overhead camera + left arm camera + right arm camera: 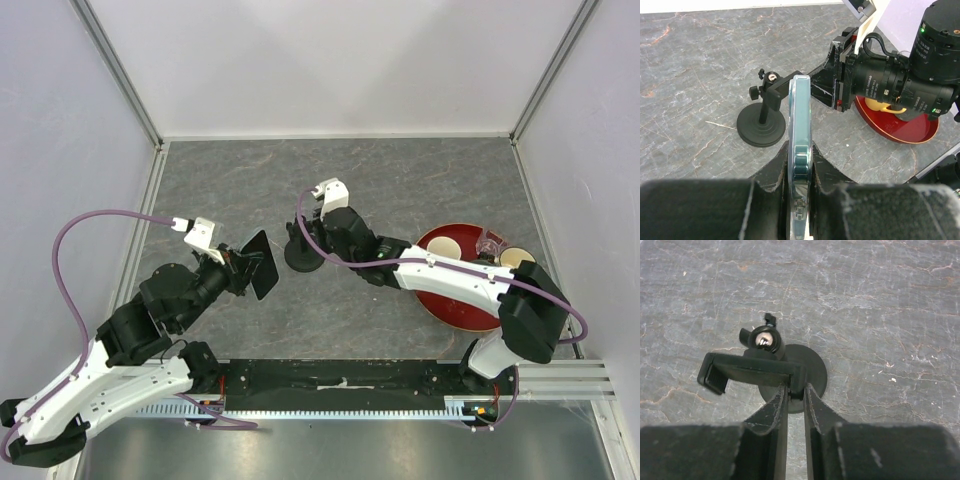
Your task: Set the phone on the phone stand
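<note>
**Left side.** The left end effector [801, 167] is pressed together on the phone [801, 120] and pinches it around the middle of its long side between both pads. The phone stands on edge, clear of the counter [400, 180], with its thin side toward the wrist camera. Judgement: this upright hold leaves the top and the long faces free, so the phone can be slid into a holder without re-gripping.

**Centre.** The phone stand [303, 255] is just ahead of the left end effector's fingertips and slightly to their left. It is near the phone but not touching it. Its disc base sits flat on the counter, the rod is upright and the clamp holder on top is empty. The phone is therefore not yet on the stand.

**Right side.** The right end effector [795, 390] reaches in from the far side of the stand. Its fingers are closed to a narrow gap, and one end of the clamp holder is pinched between the tips. Judgement: this grip braces the light stand so it does not tip or skid when the phone is pushed in.

**Behind the right end effector.** A red tray [455, 308] holding cups lies under that arm's forearm, well apart from the stand. It plays no part here.

**Step in hand.** The phone is being brought to the holder. Alignment with the slot is the main risk.
</note>
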